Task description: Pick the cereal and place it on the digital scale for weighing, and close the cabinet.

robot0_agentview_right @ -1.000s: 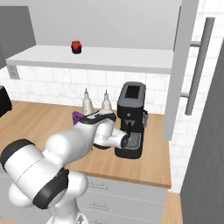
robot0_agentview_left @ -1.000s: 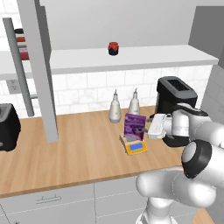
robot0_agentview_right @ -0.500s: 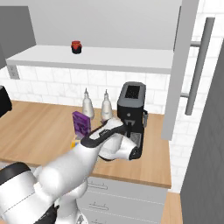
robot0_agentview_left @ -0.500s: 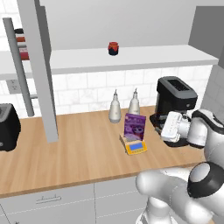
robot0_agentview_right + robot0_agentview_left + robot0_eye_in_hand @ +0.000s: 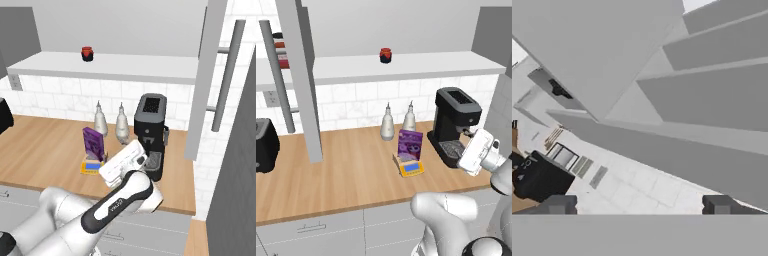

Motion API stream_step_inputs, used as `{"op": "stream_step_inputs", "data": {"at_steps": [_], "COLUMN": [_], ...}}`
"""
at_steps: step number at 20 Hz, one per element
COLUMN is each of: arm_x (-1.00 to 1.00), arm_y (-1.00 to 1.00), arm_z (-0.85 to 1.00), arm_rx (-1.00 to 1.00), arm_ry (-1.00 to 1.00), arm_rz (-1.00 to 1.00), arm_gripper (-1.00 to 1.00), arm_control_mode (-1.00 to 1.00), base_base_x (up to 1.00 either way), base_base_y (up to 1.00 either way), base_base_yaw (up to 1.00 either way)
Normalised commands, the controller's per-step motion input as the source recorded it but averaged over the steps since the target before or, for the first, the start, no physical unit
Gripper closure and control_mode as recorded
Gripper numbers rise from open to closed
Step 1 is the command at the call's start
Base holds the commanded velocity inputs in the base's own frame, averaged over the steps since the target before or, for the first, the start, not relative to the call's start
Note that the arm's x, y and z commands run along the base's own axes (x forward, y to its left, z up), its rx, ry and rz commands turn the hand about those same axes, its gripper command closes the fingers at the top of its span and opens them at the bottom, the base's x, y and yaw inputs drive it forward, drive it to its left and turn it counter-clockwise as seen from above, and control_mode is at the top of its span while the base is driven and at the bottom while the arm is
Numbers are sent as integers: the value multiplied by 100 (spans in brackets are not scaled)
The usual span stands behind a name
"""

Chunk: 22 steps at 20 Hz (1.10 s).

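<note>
Jaws spread wide and holding nothing: in the hand view the two dark fingertips (image 5: 556,204) stand far apart with only pale cabinet panels and tiled wall beyond them, so the gripper (image 5: 639,205) is released.

On the left of the counter (image 5: 341,170), the open cabinet door (image 5: 298,75) hangs edge-on with its long bar handle (image 5: 276,75) beside it. Further right stand two pale bottles (image 5: 387,122). Just in front of them the cereal (image 5: 409,145) stands upright on the digital scale (image 5: 410,166), its purple front turned toward the base. Right again is the black coffee machine (image 5: 455,125), and beside that the hand, tilted upward and away from the box.

Judging by this, the weighing step looks done: the cereal rests on the scale, well apart from the jaws and not between them. What remains is closing the cabinet. That calls for bringing the hand to an open door, such as the one at the right (image 5: 202,85), getting behind its panel or at its bar handle (image 5: 227,75), and pushing it shut without sweeping the box off the scale.
</note>
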Motion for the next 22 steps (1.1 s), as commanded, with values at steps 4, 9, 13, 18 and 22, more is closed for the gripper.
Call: {"op": "stream_step_inputs", "data": {"at_steps": [4,9,13,18,22], "arm_x": [-34,-20,-3,0,0], "arm_y": [-62,-57,-71,-93,-87], "arm_z": [65,56,43,31,19], "arm_rx": [3,0,1,0,0], "arm_ry": [-50,-65,-36,-27,-18], "arm_rz": [-14,-17,-19,-13,-17], "arm_gripper": [-100,-100,-100,-100,-100], "arm_control_mode": [-100,-100,-100,-100,-100], "base_base_x": [0,0,0,0,0], "base_base_y": [0,0,0,0,0], "base_base_yaw": [0,0,0,0,0]}}
